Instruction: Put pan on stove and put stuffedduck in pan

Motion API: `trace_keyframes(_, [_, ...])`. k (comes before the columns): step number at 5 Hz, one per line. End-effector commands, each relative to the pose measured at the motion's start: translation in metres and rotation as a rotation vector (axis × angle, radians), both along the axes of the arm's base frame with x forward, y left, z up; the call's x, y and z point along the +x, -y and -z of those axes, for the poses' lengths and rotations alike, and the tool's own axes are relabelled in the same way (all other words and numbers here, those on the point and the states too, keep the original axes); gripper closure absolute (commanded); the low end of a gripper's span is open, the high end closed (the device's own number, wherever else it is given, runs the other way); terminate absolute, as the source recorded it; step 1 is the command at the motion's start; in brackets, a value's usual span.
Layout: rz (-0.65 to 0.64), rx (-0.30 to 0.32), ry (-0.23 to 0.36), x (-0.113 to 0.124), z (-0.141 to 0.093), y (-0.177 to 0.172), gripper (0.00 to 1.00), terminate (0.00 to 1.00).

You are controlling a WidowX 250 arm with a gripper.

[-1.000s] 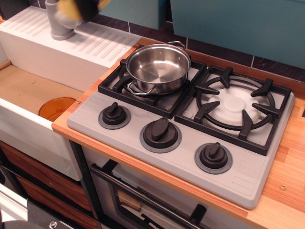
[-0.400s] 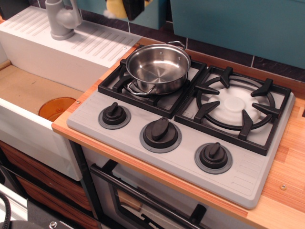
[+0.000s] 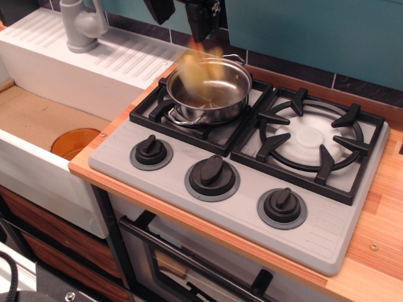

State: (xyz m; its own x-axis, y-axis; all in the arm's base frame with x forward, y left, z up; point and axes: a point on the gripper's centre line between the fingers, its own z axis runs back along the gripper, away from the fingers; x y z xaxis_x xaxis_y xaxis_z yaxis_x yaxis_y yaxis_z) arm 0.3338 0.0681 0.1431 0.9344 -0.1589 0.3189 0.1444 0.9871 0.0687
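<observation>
The shiny steel pan sits on the left burner grate of the grey stove. The yellow stuffedduck is a motion-blurred streak over the pan's left half, just below my gripper and free of it. My gripper hangs at the top edge of the view above the pan's back left rim. Its two dark fingers are spread apart with nothing between them.
The right burner is bare. Three black knobs line the stove front. A white sink with an orange bowl and a grey faucet lies to the left. A teal wall stands behind.
My gripper carried the duck from over the faucet rightward to above the pan. It has opened, and the duck is dropping into the pan.
</observation>
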Motion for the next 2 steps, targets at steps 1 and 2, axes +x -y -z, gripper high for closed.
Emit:
trace_keyframes(1, [0.01, 0.023, 0.027, 0.0098, -0.0193, 0.009, 0.0, 0.0])
trace_keyframes(2, [0.018, 0.016, 0.003, 0.0106, -0.023, 0.0169, 0.0, 0.0])
